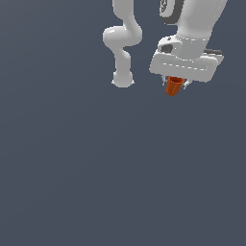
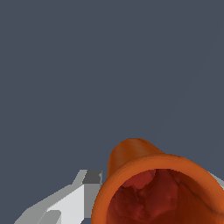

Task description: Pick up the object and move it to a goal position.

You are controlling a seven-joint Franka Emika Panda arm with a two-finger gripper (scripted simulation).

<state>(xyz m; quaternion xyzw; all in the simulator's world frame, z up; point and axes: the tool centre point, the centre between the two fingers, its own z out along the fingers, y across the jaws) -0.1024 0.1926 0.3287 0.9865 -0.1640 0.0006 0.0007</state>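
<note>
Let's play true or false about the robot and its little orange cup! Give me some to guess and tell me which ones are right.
1. The orange cup sits between the fingers of the gripper. True.
2. The cup is blue. False: it is orange-red.
3. In the wrist view, you can look into the cup's hollow round mouth. True.
4. The cup is bigger than the gripper. False: it is much smaller than the white gripper.
5. Two cups are in the pictures. False: only one shows.
</note>
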